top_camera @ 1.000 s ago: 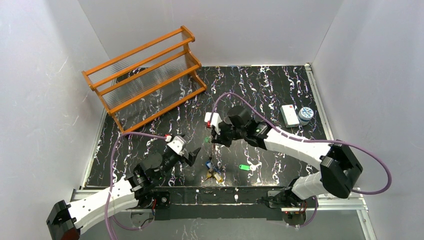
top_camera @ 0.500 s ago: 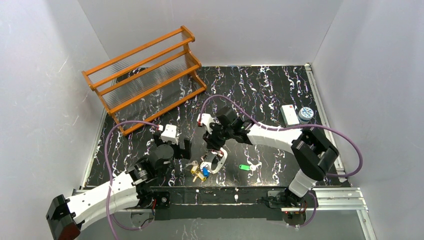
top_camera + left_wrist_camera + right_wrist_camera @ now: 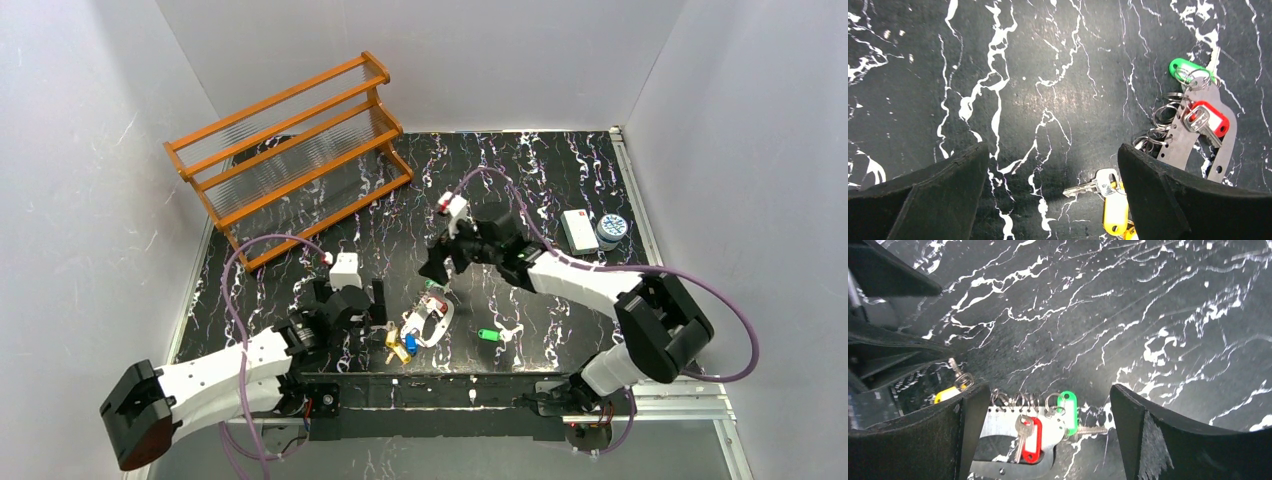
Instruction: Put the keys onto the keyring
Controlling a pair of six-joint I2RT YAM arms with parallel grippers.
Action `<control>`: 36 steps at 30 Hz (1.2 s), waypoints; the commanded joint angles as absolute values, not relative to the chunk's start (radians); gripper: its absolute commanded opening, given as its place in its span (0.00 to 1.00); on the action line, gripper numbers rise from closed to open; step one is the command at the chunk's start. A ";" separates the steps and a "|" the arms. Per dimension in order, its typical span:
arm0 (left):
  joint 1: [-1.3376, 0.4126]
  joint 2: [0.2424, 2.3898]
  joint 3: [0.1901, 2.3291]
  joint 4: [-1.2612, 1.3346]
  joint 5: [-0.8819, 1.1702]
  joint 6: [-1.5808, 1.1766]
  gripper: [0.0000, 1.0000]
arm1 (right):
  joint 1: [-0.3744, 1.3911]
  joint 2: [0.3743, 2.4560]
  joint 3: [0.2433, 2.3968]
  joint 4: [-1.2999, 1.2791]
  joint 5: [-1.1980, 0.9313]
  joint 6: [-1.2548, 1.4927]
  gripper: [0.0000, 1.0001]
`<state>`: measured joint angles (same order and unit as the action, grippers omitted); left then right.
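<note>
left claw (image 3: 1053, 165): apart | right claw (image 3: 1045, 400): apart | keyring (image 3: 1176, 144), red- and green-tagged keys (image 3: 1215, 120) on it, flat on worktop (image 3: 560, 170), right of left claw, below right claw

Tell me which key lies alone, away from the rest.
The green-tagged key lying alone, right of the keyring; the other keys cluster around that ring.

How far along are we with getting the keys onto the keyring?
Not done yet: the red-tagged key and a green-tagged key sit on small rings along the keyring. In hand: nothing; the left gripper and right gripper both stand open and empty. Left: another green-tagged key lies apart on the table; whether the yellow-tagged key is attached, I cannot tell.
</note>
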<state>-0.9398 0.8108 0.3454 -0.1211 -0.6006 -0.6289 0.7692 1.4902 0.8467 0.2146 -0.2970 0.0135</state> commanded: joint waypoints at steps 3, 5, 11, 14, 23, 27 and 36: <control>-0.921 0.921 0.420 -0.121 -0.510 -0.671 0.98 | 0.634 1.315 0.610 0.484 -0.486 0.245 0.99; -0.905 0.952 0.436 -0.114 -0.470 -0.670 0.98 | 0.623 1.257 0.558 0.513 -0.429 0.243 0.99; -0.754 1.020 0.448 -0.047 -0.205 -0.667 0.98 | 0.622 1.223 0.562 0.433 -0.374 0.187 0.99; -0.669 1.021 0.433 -0.016 -0.121 -0.680 0.99 | 0.622 1.243 0.583 0.409 -0.400 0.207 0.99; -0.518 0.951 0.319 0.102 0.127 -0.754 0.98 | 0.617 1.305 0.667 0.278 -0.325 0.290 0.99; -0.514 0.958 0.276 0.123 0.184 -0.782 0.91 | 0.618 1.388 0.720 0.177 -0.432 0.272 0.99; -0.517 0.967 0.189 0.173 0.286 -0.866 0.73 | 0.641 1.486 0.692 0.192 -0.582 0.347 0.95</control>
<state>-0.5175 0.9668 0.2348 0.1944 0.2203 -0.8268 0.6239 1.4727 0.6918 0.1982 -0.5045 0.3008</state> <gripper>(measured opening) 0.754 0.965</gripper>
